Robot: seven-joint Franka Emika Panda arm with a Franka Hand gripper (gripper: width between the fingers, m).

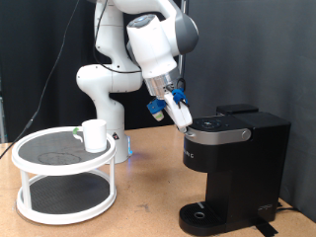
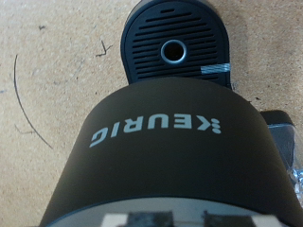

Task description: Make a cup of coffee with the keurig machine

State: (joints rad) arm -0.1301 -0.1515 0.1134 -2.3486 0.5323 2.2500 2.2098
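The black keurig machine [image 1: 232, 163] stands at the exterior view's right with its top lid down. My gripper [image 1: 182, 117] is at the lid's front left edge, tilted down onto it; its fingers look pressed together with nothing between them. The wrist view looks down over the machine's rounded top with the KEURIG lettering [image 2: 156, 130] to the round drip base [image 2: 174, 52], which has nothing on it. Only the fingertips [image 2: 142, 220] show at that frame's edge. The white cup [image 1: 94, 134] stands on the upper shelf of a round white stand [image 1: 44, 173] at the exterior view's left.
The stand has two dark round shelves and sits on a wooden table [image 1: 138, 212]. The robot's white base [image 1: 104, 89] rises behind it. A black curtain covers the back. A thin dark line is drawn on the tabletop [image 2: 24, 104].
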